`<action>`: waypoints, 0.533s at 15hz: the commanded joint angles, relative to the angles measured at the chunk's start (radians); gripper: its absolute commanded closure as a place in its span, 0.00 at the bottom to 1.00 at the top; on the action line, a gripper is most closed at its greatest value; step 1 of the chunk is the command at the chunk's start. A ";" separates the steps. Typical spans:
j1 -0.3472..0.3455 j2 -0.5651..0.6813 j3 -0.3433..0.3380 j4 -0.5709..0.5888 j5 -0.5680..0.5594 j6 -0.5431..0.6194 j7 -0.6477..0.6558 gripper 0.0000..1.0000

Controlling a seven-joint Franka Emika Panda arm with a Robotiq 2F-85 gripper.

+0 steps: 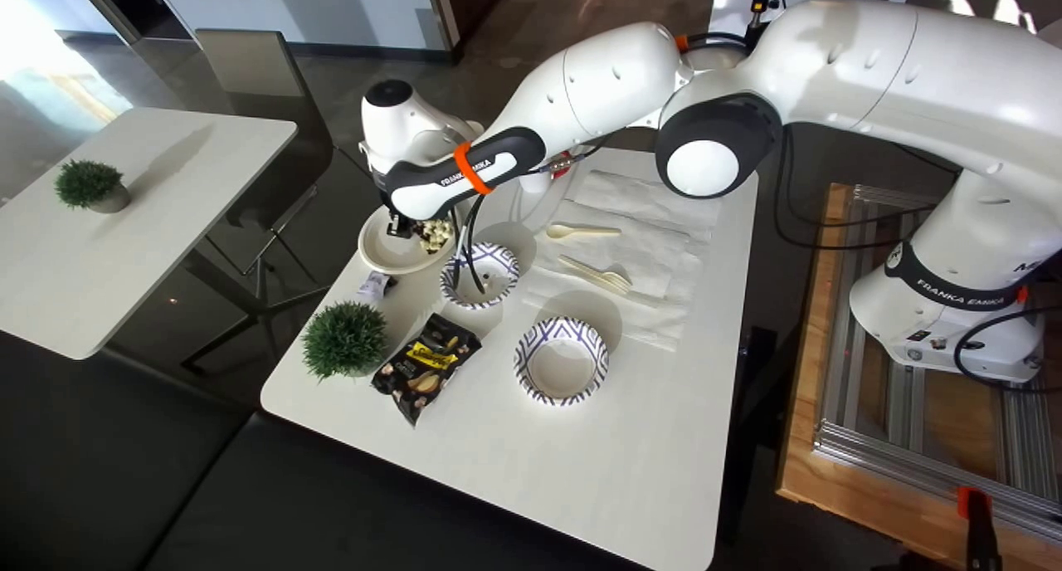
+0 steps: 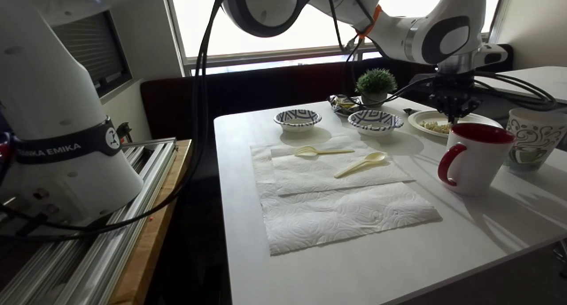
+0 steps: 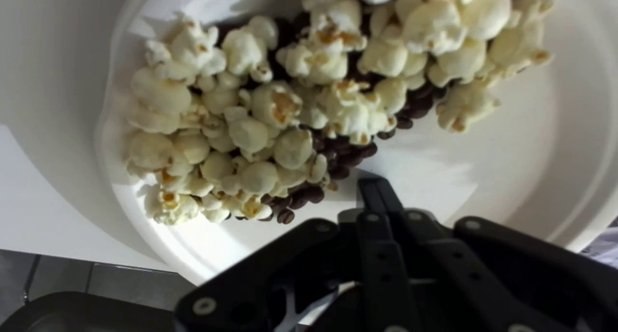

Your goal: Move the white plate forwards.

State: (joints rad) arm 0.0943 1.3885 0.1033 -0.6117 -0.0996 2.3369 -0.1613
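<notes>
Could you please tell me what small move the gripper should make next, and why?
I would probably keep the gripper low and drag the plate a little toward the robot base: it is shut over the bare inside of the white plate, though contact is hard to judge, and the plate appears to reach the edge of the table away from the robot base, so a forward push could spill the popcorn.

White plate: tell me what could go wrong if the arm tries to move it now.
The white plate sits close to the edge of the table, so a push that way could carry it off. Popcorn and dark beans lie loose, heaped mostly to one side; a jerk might spill them. The gripper is shut over the plate's inside, not on its rim; pressing down may tilt or skid it.
</notes>
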 commanded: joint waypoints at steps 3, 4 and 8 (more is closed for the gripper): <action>0.003 -0.018 -0.036 -0.016 0.003 -0.105 0.163 0.97; 0.003 -0.020 -0.038 -0.018 0.003 -0.119 0.184 0.97; 0.001 -0.028 -0.047 -0.027 0.002 -0.182 0.267 0.97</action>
State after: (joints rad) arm 0.0938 1.3670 0.0752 -0.6115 -0.0996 2.2204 0.0365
